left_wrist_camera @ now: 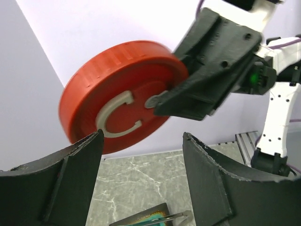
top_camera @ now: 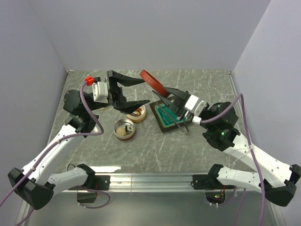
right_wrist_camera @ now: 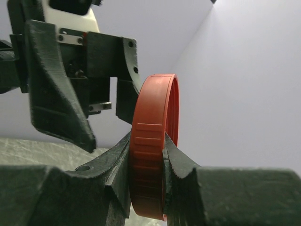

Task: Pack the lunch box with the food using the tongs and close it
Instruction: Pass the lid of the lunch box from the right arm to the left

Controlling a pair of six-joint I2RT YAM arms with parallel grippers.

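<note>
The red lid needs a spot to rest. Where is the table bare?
Bare: the far strip of table behind the tray, and the near strip between the tins and the rail. Crowded: the middle, with tins, tray and tongs, under the left gripper and the right gripper holding the lid.

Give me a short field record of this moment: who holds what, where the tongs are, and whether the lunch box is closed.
right gripper: shut on the red lid, one finger on each face
red lid: off the box, on edge in the air
left gripper: open, empty, facing the lid
tongs: lying on the teal tray, not held
tins: two, open, on the table left of the tray; the contents are unclear
box closed: no
</note>
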